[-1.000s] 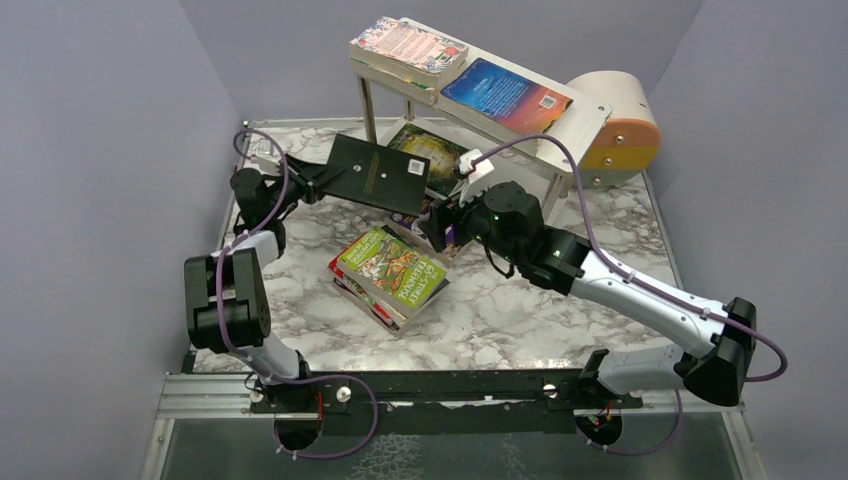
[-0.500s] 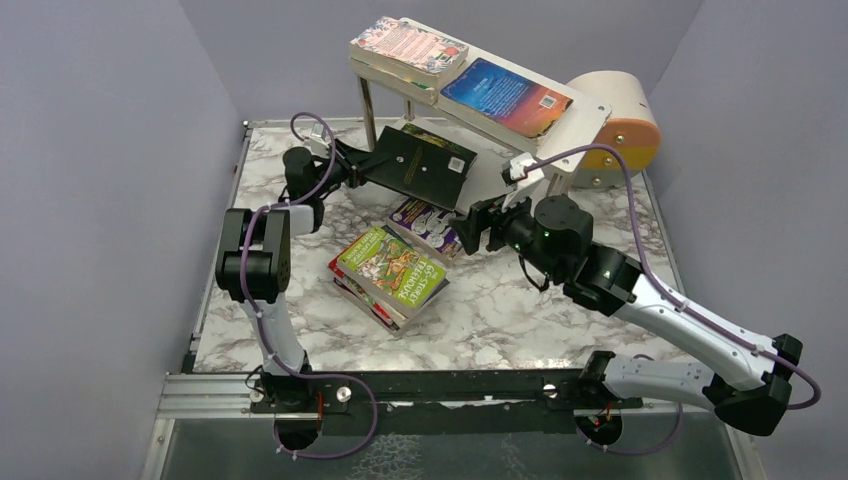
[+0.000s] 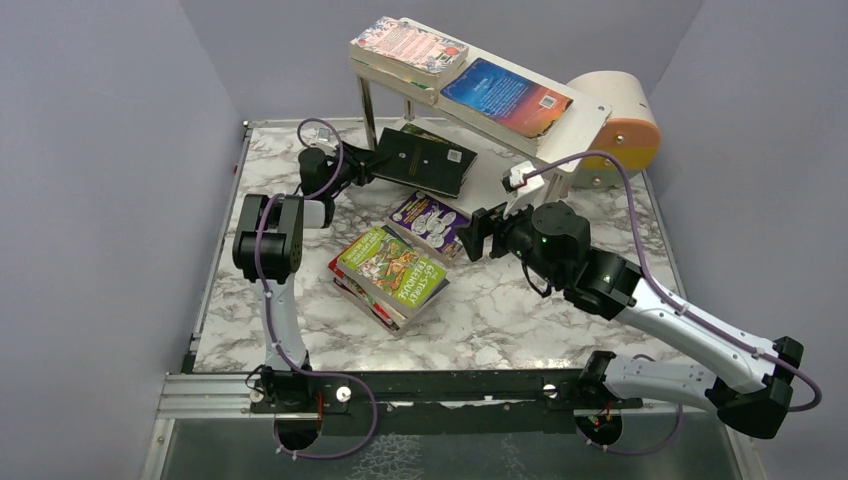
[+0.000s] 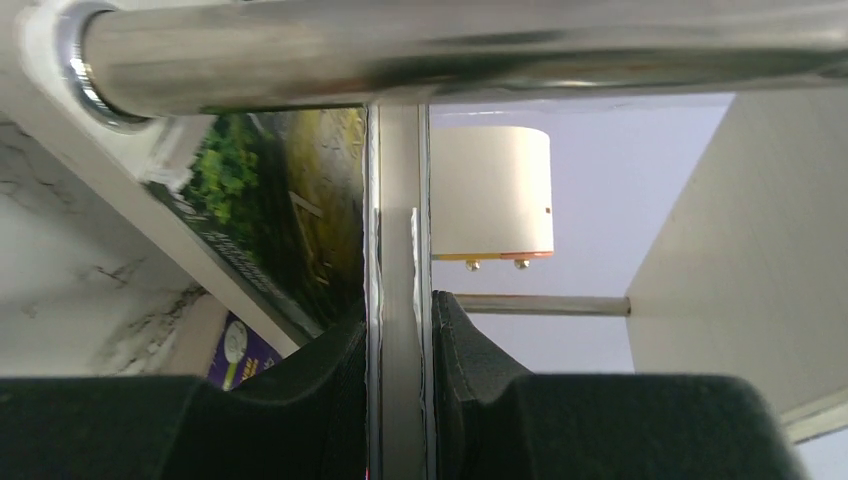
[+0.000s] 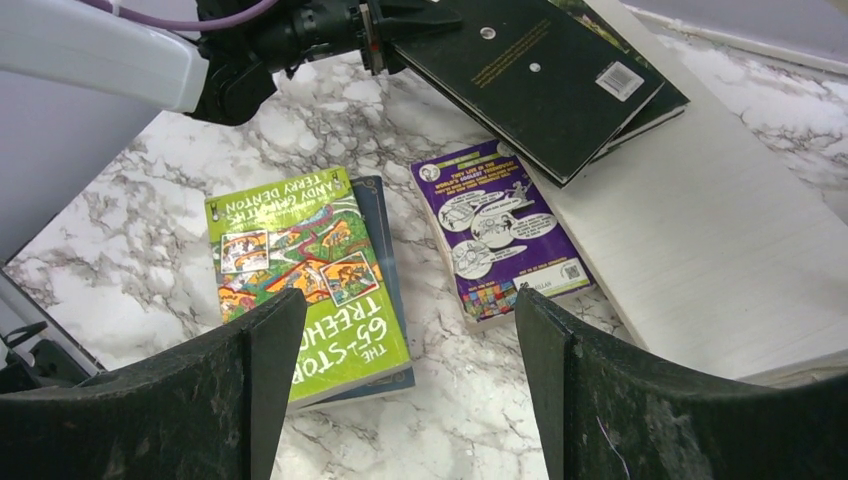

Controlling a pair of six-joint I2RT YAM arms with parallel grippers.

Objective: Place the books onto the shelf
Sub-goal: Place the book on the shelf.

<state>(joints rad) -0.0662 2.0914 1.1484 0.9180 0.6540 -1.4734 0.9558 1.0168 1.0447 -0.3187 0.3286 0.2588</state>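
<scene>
My left gripper (image 3: 372,161) is shut on the edge of a black book (image 3: 427,162), held flat over the left end of the shelf's lower board (image 3: 493,186). Under it lies a dark green book (image 4: 270,200). The left wrist view shows the black book's edge (image 4: 400,250) pinched between the fingers (image 4: 330,380). A pink-patterned book (image 3: 410,45) and a blue book (image 3: 500,95) lie on the shelf's top board (image 3: 590,122). On the table lie a purple book (image 5: 500,230) and a bright green book (image 5: 300,270) topping a small stack. My right gripper (image 5: 400,400) hovers open above them, holding nothing.
A round beige-and-orange box (image 3: 620,125) stands behind the shelf's right end. A metal shelf leg stands close in front of the left wrist camera. Purple walls close in the marble table (image 3: 520,310) on three sides.
The left arm carried the black book back and right, lowering it towards the shelf's lower board. The right gripper drew back to the right, uncovering the purple book.
</scene>
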